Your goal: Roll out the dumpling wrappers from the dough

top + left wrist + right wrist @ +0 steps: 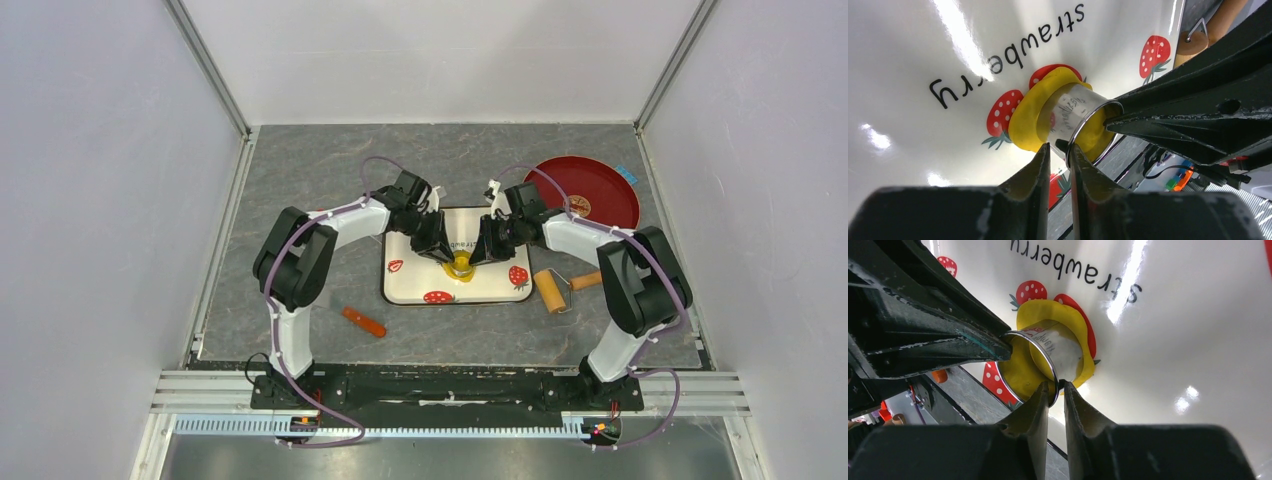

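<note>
Both left gripper [1059, 150] and right gripper [1055, 387] pinch the rim of the shiny metal ring cutter [1075, 112], steadying it upon flattened bright-yellow dough [1030, 117], evidently for stamping.

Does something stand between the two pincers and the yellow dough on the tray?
Yes. The metal ring sits on the dough. The left pincer and the right pincer each pinch its upper rim from opposite sides, so the ring's wall is between them and the dough.
</note>
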Robot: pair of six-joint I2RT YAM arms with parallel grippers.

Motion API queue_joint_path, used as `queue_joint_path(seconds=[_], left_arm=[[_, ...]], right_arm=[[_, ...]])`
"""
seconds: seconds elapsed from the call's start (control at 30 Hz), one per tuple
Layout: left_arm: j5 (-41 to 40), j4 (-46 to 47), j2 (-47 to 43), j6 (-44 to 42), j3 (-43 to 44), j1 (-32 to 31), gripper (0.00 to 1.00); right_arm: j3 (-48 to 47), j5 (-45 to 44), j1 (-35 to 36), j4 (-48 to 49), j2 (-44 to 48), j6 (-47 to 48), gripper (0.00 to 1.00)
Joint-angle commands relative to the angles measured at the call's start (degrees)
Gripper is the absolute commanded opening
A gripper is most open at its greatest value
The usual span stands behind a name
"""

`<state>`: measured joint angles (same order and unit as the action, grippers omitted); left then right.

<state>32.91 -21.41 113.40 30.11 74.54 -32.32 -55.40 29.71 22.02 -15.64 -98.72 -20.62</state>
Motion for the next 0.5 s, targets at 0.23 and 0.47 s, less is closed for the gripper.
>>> queue_joint_path(seconds=[0.23,0.47], left_arm=[[-5.6,-3.1,3.1,-2.7,1.0,-0.9,0.05],[-6.7,-3.6,5.7,-1.5,0.2,-0.9,0.02]], right_arm=[[0.5,-3.1,0.7,-0.4,-2.8,2.4,0.00],[1.9,-5.3,1.0,-0.5,-4.7,2.3,0.00]])
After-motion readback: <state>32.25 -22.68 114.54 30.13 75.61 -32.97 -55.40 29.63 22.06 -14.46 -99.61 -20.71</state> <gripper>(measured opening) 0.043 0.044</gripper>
